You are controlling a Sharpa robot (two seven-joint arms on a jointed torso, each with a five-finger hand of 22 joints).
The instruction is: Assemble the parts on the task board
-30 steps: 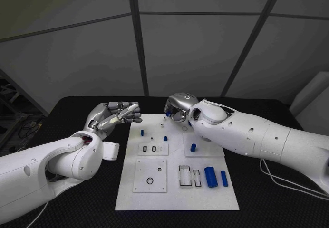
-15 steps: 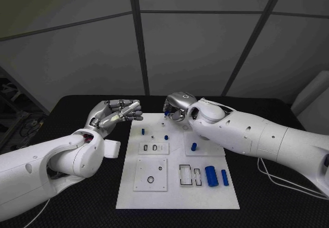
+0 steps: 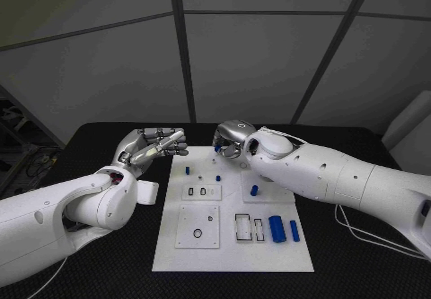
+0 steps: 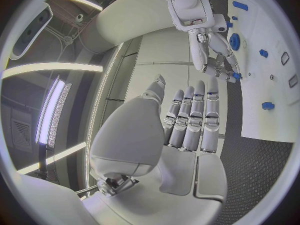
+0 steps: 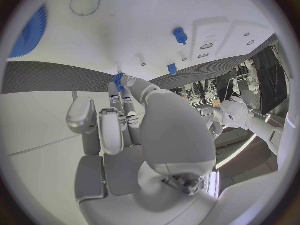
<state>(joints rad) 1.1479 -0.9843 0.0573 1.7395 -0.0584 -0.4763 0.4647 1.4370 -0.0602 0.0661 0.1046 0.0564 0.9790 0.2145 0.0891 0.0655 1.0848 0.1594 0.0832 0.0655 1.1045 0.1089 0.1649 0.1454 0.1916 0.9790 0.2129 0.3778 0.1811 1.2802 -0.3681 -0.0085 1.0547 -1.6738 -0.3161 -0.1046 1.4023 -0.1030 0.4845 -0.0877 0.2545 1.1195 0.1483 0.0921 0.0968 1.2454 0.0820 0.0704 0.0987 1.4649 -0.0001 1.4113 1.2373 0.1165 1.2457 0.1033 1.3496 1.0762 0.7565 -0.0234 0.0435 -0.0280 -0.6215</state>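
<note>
Evidently early still: right hand [image 3: 232, 142] at the board's [image 3: 229, 258] far edge, fingers [image 5: 119, 92] pinching a small blue gear [image 5: 118, 80]. Left hand [image 3: 152, 147] beside the far-left corner, fingers straight, holding nothing. Near-right cylinders [image 3: 276, 229] lying loose, awaiting seating.

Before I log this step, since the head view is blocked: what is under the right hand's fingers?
The right hand pinches a small blue part at its fingertips, just above the white board. Whether the part touches the board cannot be told.

White task board [image 3: 232, 255], blue parts [image 3: 276, 229], black table [image 3: 359, 261].
</note>
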